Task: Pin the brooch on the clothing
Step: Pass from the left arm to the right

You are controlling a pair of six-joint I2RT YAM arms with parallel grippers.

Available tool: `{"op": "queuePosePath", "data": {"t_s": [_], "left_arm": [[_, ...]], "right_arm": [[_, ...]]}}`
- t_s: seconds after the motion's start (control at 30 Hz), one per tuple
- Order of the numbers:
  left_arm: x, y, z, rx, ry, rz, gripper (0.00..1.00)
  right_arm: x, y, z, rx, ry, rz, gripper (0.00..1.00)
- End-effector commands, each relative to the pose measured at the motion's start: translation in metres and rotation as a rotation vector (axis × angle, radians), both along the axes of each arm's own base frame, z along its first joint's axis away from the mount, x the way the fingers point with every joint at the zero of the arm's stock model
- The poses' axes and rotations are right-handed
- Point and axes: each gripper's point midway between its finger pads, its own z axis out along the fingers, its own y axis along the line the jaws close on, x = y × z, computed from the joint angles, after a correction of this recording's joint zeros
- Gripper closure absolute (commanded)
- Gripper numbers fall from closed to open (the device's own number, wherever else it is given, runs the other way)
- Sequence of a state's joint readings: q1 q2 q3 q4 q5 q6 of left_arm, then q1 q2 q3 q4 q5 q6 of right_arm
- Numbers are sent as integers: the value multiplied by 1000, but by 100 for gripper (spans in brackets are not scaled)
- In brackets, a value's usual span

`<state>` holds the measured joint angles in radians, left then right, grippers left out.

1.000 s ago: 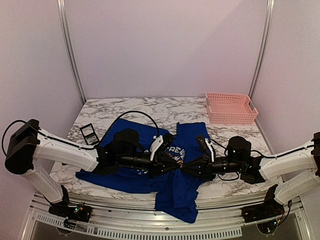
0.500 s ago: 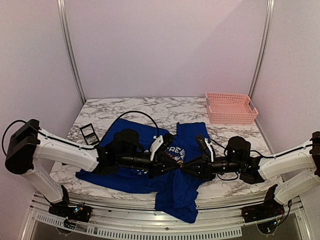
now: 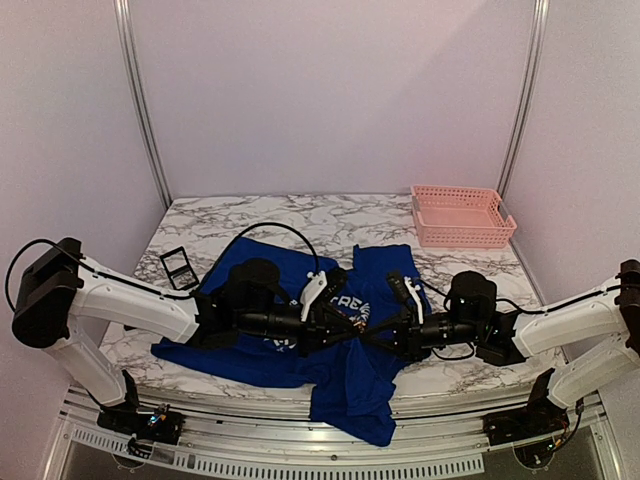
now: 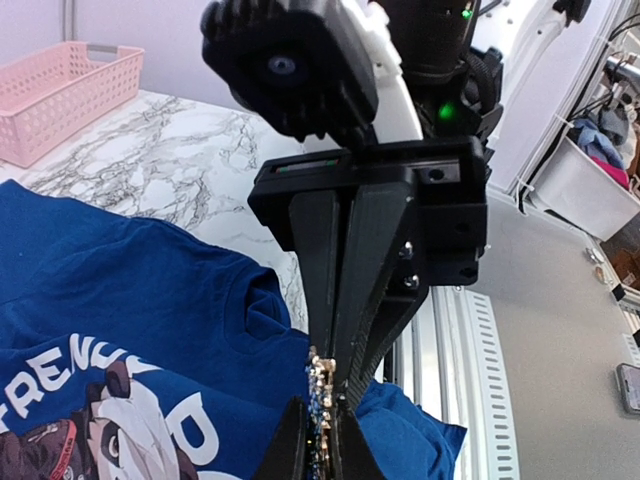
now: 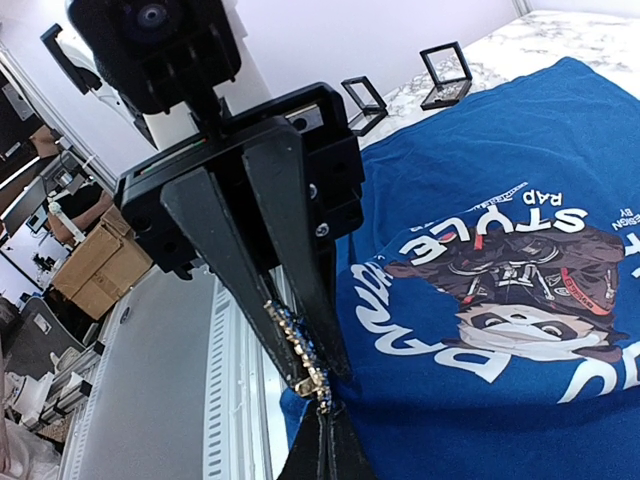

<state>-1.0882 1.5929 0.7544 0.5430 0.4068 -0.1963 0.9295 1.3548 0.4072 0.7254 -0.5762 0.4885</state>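
At the left of the overhead frame, a small black display case point(image 3: 177, 266) lay on the marble table point(image 3: 300, 212), well apart from the work. The left gripper point(image 3: 338, 322) reached in low over the royal-blue T-shirt point(image 3: 250, 352), which lay rumpled across the centre of the table with 1 part hanging over the near edge. Its jaws were almost closed and pinched the brooch point(image 4: 319, 402), a gold-coloured strip set with blue stones, just beside the chest print point(image 5: 520, 290). Directly opposite, the right gripper point(image 3: 373, 335) was fully closed, its tips meeting at the end of the brooch. Whether they pinched the pin or merely touched it could not be determined. A pink basket point(image 3: 460, 216) stood at the upper right. Assessment: the step in hand was the 2-gripper handling of the fastener above the fabric, and the brooch did not appear attached. The next move probably called for the left gripper to let go while the right stayed closed on the brooch, without dragging the shirt.
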Motion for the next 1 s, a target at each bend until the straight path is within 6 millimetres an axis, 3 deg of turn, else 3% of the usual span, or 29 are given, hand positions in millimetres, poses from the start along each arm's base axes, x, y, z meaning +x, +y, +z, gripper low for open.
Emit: {"op": "queuePosePath", "data": {"t_s": [0.0, 0.03, 0.13, 0.3, 0.6, 0.83, 0.97], "left_arm": [[3, -2, 5, -22, -10, 14, 100], [7, -1, 5, -17, -12, 33, 100], [12, 0, 4, -1, -18, 65, 86], [6, 2, 1, 15, 2, 38, 71], [20, 6, 1, 54, -62, 106, 84], [5, 2, 4, 51, -100, 24, 60], [1, -1, 3, 66, -143, 12, 58]], "right_arm": [[1, 4, 4, 4, -12, 5, 100], [2, 4, 4, 3, -11, 3, 100], [2, 4, 6, 4, -16, 0, 100], [1, 4, 6, 5, -17, 3, 100], [0, 4, 7, 9, -15, 11, 100], [2, 6, 7, 6, -12, 6, 100], [2, 8, 8, 7, -4, 12, 100]]}}
